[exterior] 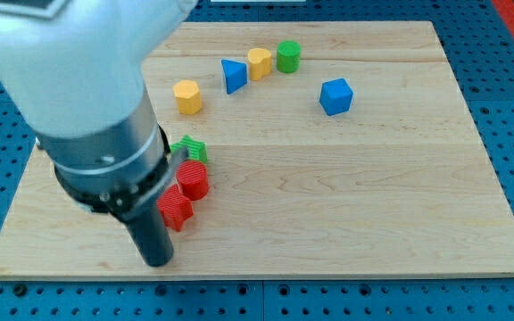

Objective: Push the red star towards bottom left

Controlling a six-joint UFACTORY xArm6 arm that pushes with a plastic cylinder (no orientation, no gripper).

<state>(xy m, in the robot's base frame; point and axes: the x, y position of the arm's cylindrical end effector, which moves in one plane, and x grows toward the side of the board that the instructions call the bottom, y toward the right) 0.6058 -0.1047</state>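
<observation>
A: What could go wrong on the wooden board (373, 214)?

B: My arm housing (87, 98) hides much of the near-left area, so a push could go astray unseen. The red star (176, 210) lies touching a second red block (193, 179), with a green block (189, 147) just beyond; a sideways shove might drag those along, or send the star off the near edge.

A: And the rod?

B: There are no jaws to open or close, just a rod. My tip (157, 262) sits just near and left of the star, on the side it should travel towards, so pushing from here would drive it the wrong way.
</observation>
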